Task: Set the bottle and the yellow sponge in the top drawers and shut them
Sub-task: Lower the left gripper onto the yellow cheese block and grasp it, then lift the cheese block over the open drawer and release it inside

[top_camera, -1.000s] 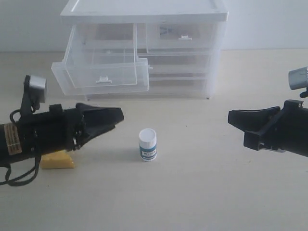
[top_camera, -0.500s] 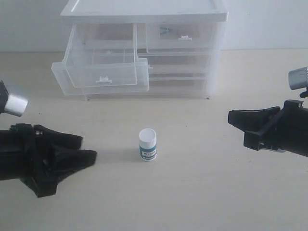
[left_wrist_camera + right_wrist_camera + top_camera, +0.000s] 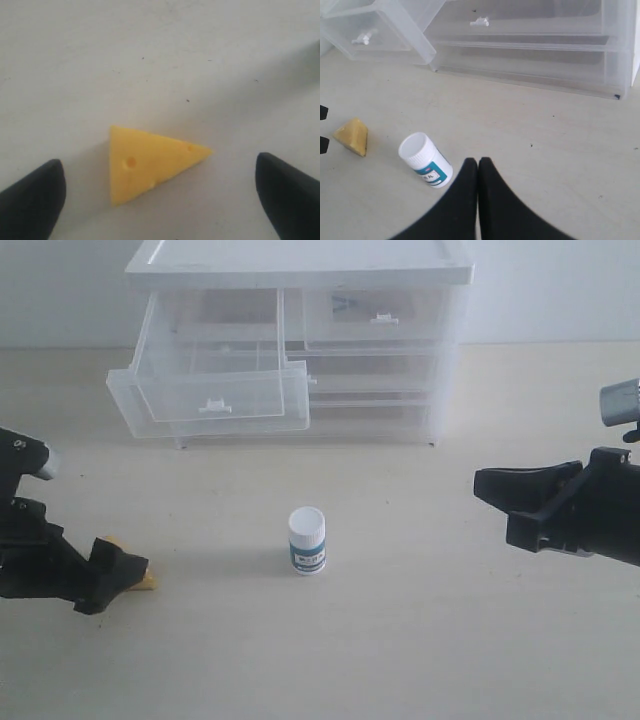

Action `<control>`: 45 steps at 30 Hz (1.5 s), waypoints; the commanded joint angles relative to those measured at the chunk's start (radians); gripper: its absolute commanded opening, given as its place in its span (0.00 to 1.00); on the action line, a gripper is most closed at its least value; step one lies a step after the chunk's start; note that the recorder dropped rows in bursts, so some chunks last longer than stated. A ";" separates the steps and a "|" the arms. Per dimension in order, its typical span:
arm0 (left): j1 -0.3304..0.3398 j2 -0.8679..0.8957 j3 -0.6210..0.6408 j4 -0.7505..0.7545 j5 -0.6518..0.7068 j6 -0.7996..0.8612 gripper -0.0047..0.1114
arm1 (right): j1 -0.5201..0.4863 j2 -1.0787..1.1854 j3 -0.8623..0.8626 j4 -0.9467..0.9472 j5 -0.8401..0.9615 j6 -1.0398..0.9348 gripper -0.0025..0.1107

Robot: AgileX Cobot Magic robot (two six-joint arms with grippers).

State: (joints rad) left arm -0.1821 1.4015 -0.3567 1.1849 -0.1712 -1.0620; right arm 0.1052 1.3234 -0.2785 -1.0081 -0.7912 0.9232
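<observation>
The left pincer [image 3: 158,159] was spread wide and grasping nothing. Its two dark fingers stood in the lower corners of the left wrist view, with the yellow sponge [image 3: 145,167] lying flat on the surface [image 3: 400,640] between them and touching neither. In the exterior view this arm sat low at the left edge, with only a yellow corner peeping out beside its tip.

The bottle [image 3: 307,540] stood upright near the middle of the exterior view, well apart from both arms. The right pincer [image 3: 478,162] was clenched, finger against finger, on nothing, and it hung at the right of that view pointing towards the bottle.

At the top of the exterior view stood the cabinet [image 3: 300,260]. Its left top drawer [image 3: 210,380] was pulled well out, and its right top drawer [image 3: 375,315] was shut.

The likeliest trouble lay in the sponge's shape. It was a wedge, so fingers closing on its slanted sides could squeeze it sideways out of the grip or only pinch the thin point. A soft sponge may also buckle rather than hold.

On the other side, the right pincer would need to spread before reaching the bottle, or it could knock the bottle over and set it rolling. The right top drawer had yet to be pulled out, and a tug on its small tab might drag the light cabinet instead.
</observation>
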 commanded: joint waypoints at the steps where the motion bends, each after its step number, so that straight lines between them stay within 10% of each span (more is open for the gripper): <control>1: -0.003 0.046 -0.032 0.008 -0.038 0.038 0.88 | -0.003 0.000 -0.008 0.001 -0.010 0.002 0.02; 18: -0.003 0.286 -0.127 0.063 -0.003 0.061 0.86 | -0.003 0.000 -0.008 0.000 -0.010 0.009 0.02; 31: -0.003 0.265 -0.128 0.067 -0.023 0.032 0.23 | -0.003 0.000 -0.008 0.000 -0.010 0.012 0.02; 45: -0.006 -0.277 -0.064 0.460 -0.740 -0.424 0.11 | -0.003 0.000 -0.008 0.004 -0.012 0.012 0.02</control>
State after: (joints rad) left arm -0.1821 1.2284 -0.3903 1.6241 -0.7900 -1.4478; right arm 0.1052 1.3234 -0.2785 -1.0081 -0.7912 0.9335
